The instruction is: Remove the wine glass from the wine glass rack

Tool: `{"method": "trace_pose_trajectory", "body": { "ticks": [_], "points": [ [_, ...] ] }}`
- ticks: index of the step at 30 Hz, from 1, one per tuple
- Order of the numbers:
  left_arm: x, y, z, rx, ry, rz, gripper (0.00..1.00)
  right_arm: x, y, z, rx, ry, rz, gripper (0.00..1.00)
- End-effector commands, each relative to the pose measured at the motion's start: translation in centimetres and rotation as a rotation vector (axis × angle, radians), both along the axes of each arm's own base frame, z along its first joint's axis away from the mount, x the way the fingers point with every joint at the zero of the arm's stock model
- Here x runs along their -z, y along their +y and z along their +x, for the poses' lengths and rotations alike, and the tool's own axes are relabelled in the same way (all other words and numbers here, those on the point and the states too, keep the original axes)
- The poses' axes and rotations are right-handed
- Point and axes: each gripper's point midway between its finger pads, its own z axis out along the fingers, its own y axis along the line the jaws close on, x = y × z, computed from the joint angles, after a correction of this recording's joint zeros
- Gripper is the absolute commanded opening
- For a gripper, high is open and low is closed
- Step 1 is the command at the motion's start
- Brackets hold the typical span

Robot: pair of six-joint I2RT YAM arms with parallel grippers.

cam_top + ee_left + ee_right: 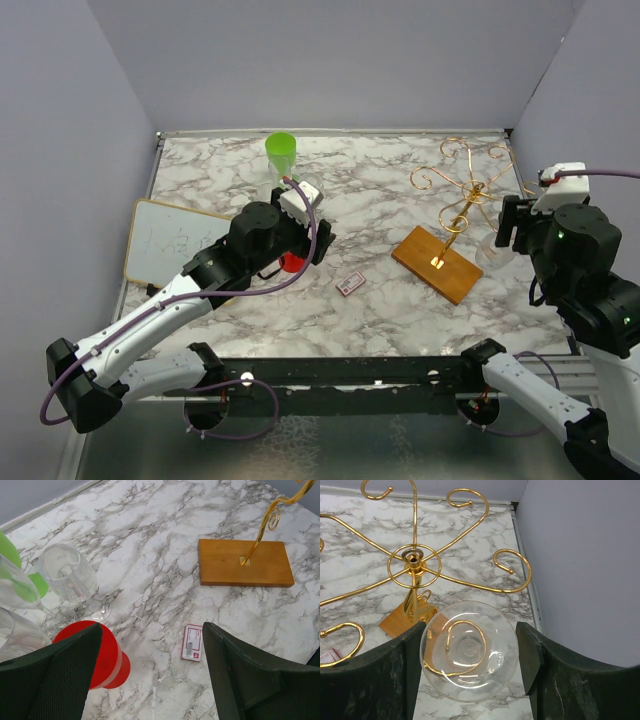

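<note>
Wine glass hangs on rack between right claw's spread fingers — left claw apart — over marble table.

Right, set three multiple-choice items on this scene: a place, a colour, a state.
1. The small card lies: A between red cup and wooden base; B on that base; C against the back wall.
2. The cup at the back is: A blue; B green; C yellow.
3. The wine glass at the right gripper: A lies flat; B stands on the base; C hangs from the wine glass rack.
Answers: 1A, seen from above; 2B, plainly green; 3C, a gold curl holds its foot.
</note>
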Motion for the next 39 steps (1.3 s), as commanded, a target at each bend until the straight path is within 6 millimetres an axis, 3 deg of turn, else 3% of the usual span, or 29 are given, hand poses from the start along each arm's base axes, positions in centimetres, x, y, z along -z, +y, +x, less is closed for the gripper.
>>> {"method": "trace_pose_trajectory", "body": {
  "ticks": [1,13,24,31,39],
  "points": [
    [-0.1,0.1,0.3,-0.014,-0.016,-0.005,0.84,-2.1,0.3,-0.2,-0.041,-0.081,0.006,0.44],
    [0.0,0.1,0.3,-0.013,-0.015,-0.006,0.84,-2.2,2.7,0.0,-0.190,-0.085,0.018,0.43],
    [0.0,0.1,0.3,-0.014,-0.014,-0.004,0.84,-2.0,3.8,0.8,-0.222,-0.078,0.042,0.41],
    [0.0,0.1,0.3,-0.014,-0.014,-0.003,0.84,-2.1,2.8,2.4,-0.111,-0.090,0.047,0.40],
    [-0.1,0.3,0.3,-0.019,-0.019,-0.001,0.83,-1.5,0.1,3.0,0.084,-0.058,-0.004,0.40]
  ]
}}
